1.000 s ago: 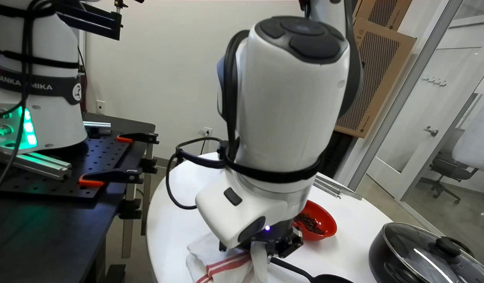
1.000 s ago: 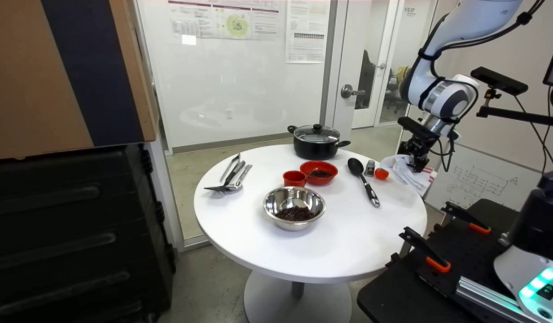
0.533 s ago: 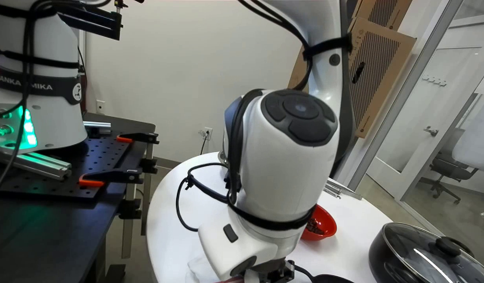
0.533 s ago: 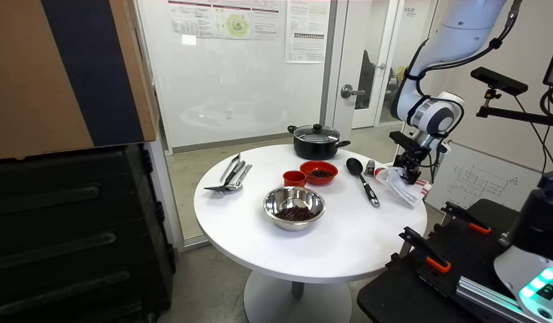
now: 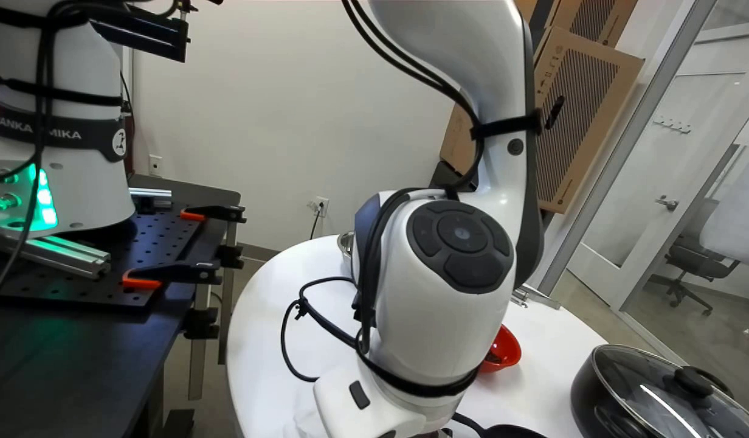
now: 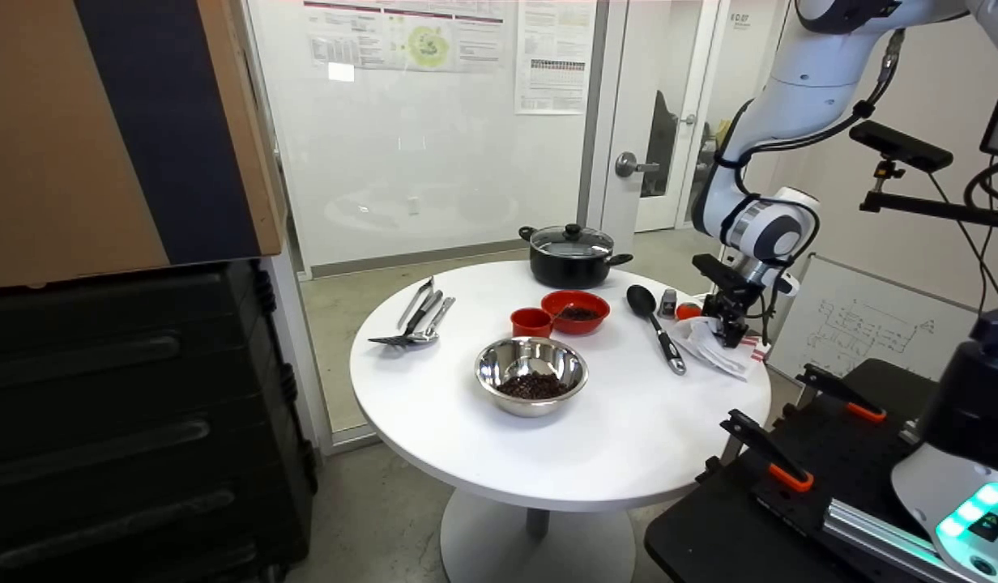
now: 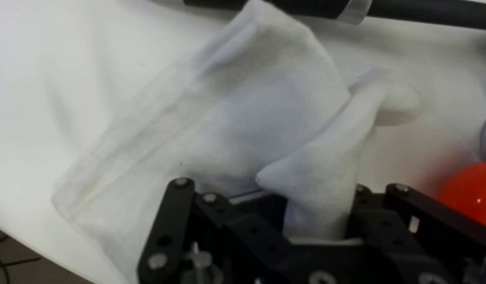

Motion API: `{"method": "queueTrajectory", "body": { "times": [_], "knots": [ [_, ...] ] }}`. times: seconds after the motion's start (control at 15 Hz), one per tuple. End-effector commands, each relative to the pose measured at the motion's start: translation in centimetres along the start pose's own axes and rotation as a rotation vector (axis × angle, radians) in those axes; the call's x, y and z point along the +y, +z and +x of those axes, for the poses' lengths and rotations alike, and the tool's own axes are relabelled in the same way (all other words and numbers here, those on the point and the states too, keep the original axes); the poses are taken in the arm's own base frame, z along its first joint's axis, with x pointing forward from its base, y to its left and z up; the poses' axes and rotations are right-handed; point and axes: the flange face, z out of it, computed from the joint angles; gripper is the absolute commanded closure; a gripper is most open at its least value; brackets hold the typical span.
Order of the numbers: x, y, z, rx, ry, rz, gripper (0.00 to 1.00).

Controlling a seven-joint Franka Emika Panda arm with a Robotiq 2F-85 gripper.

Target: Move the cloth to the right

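In the wrist view the jaws clamp a fold of the cloth (image 7: 243, 130), the rest spreading toward eleven o'clock, long axis roughly seven to one. In an exterior view it lies near the three-o'clock edge of the bench (image 6: 612, 441), a spoon (image 6: 667, 348) just beside at nine. In an exterior view the arm (image 5: 444, 337) seems to hide nearly all of it.

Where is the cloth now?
In an exterior view, the cloth is at the right of the table, just right of the black spoon. The wrist view shows it held in the gripper.
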Motion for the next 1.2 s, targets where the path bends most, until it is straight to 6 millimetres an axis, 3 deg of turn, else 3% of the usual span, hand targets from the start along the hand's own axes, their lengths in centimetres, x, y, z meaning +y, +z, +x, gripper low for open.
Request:
{"method": "queueTrajectory", "body": {
  "times": [0.0, 0.6, 0.87, 0.93, 1.13],
  "knots": [
    [-1.1, 0.0, -0.4, 0.007, 0.012, 0.034, 0.67],
    [-1.1, -5.1, -2.8, -0.058, -0.072, 0.081, 0.02],
    [-0.5, -8.2, -5.0, -0.085, -0.184, 0.1, 0.0],
    [-1.7, -6.1, -3.6, -0.06, -0.13, 0.091, 0.0],
    [-1.3, -7.7, -4.8, -0.073, -0.163, 0.103, 0.0]
  ]
}}
